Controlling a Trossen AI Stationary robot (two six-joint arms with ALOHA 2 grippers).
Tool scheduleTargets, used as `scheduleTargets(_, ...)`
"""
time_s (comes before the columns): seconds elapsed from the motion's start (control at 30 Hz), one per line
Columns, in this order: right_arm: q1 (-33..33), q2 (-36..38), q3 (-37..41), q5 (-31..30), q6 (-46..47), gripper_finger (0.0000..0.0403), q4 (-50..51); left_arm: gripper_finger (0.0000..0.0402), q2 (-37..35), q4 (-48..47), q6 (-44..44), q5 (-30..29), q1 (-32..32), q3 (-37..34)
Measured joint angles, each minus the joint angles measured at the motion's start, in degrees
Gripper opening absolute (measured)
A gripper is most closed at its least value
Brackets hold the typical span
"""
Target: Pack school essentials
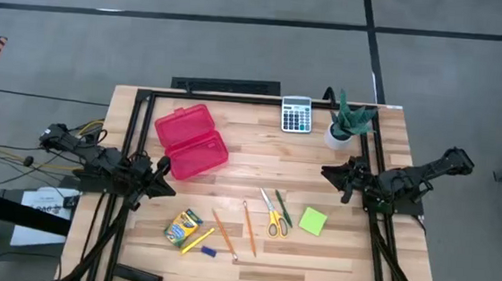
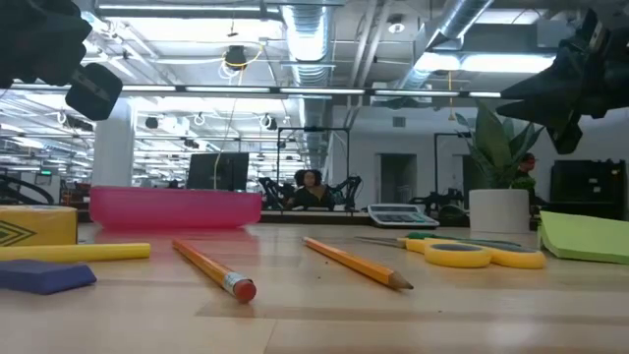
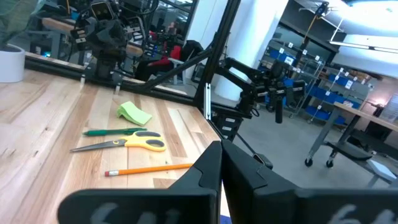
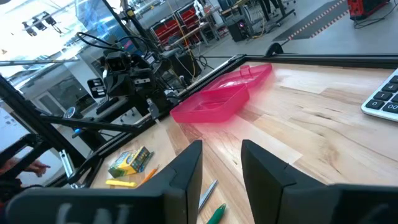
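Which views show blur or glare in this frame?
Low view: the blue eraser and yellow marker up close look soft, and the ceiling lights glare. Left wrist view: its own left claw is a blurred dark mass. High view: evenly lit, with only soft shadows under the arms.

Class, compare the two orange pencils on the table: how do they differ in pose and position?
The left pencil slants, its eraser end toward the table's front edge; the right pencil lies straighter. The left pencil sits nearer the crayon box; the right pencil nearer the scissors. Both are orange, lying flat, untouched.
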State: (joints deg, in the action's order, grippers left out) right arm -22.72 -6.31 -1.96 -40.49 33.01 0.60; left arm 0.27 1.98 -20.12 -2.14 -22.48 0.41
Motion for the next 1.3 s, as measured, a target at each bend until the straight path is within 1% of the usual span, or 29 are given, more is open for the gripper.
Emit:
scheduleTargets(0.83,0.0,0.0,0.0,0.0,0.0,0.0122,0.0,0.0,0.0,0.0,0.0,-0.1,0.0,0.0)
scheduleTargets(0.87,0.0,0.0,0.0,0.0,0.0,0.0122,0.0,0.0,0.0,0.1,0.0,-0.5,0.0,0.0)
scheduleTargets(0.97,0.0,0.0,0.0,0.0,0.0,0.0122,0.0,0.0,0.0,0.9,1.1,-4.3,0.0,0.0)
scheduleTargets(1.0,0.0,0.0,0.0,0.0,0.0,0.0122,0.0,0.0,0.0,1.1,0.7,-5.3,0.0,0.0)
scheduleTargets(1.3,0.0,0.0,0.0,0.0,0.0,0.0122,0.0,0.0,0.0,1.6,-13.4,-10.2,0.0,0.0)
